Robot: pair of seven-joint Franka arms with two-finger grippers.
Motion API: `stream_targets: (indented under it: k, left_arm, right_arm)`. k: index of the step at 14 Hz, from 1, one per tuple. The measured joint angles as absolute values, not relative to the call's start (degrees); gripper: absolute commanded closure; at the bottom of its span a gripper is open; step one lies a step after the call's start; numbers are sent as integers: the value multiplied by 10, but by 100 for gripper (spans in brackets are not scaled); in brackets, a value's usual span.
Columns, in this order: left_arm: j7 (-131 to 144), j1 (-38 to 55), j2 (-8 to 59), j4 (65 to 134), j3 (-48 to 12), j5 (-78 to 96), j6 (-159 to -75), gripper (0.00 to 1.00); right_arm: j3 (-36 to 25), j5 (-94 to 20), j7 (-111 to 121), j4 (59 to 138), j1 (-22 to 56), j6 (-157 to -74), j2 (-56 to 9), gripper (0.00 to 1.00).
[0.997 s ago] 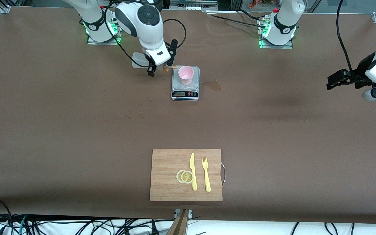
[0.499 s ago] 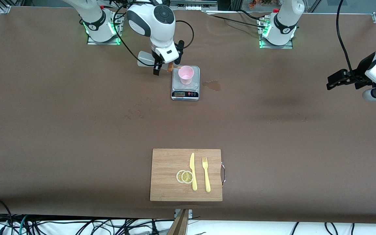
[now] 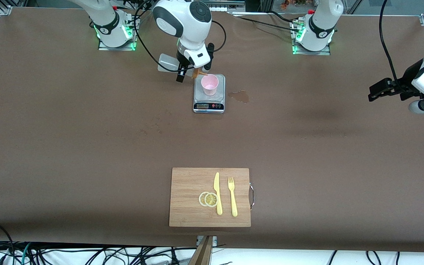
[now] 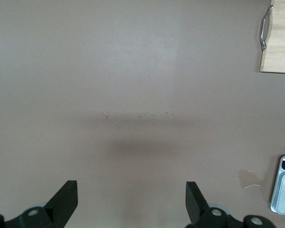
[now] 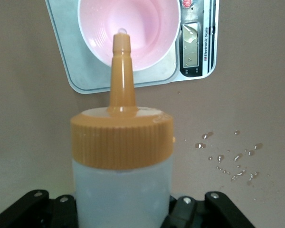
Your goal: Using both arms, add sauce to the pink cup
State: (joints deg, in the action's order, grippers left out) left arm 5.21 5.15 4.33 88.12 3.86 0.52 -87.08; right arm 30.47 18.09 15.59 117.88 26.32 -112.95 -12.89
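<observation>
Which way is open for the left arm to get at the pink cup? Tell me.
Probably yes: the left gripper waits open over bare table, and nothing stands between it and the cup. The right gripper and bottle crowd the cup's other flank.

Even overhead light, no glare; soft shadow band across table (image 3: pixel 322 116); sauce (image 5: pixel 121 156) close-up slightly blurred.

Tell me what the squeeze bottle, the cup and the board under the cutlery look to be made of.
Squeeze bottle: frosted translucent plastic, probably soft; ribbed matte orange cap.
Pink cup: smooth, thin-walled plastic by its even colour and slight sheen.
Cutting board: pale wood, possibly bamboo, with visible strip grain and a metal handle.
</observation>
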Motion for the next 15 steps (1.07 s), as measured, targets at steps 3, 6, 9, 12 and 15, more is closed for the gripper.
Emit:
stream_targets:
  k: [3,6,9,12,15]
  left_arm:
    - [52,52,43,881,39,5,-871,0]
    - [52,52,43,881,39,5,-871,0]
    - [52,52,43,881,39,5,-871,0]
    - [52,52,43,881,39,5,-871,0]
    - [52,51,43,881,39,5,-871,0]
  right_arm:
    - [305,194,145,1159,272,-1101,-144,100]
    - [305,197,139,1151,277,-1093,-151,100]
    - [304,198,139,1139,276,-1090,-152,100]
    - [304,199,145,1114,272,-1072,-152,100]
    - [303,199,154,1087,269,-1048,-152,100]
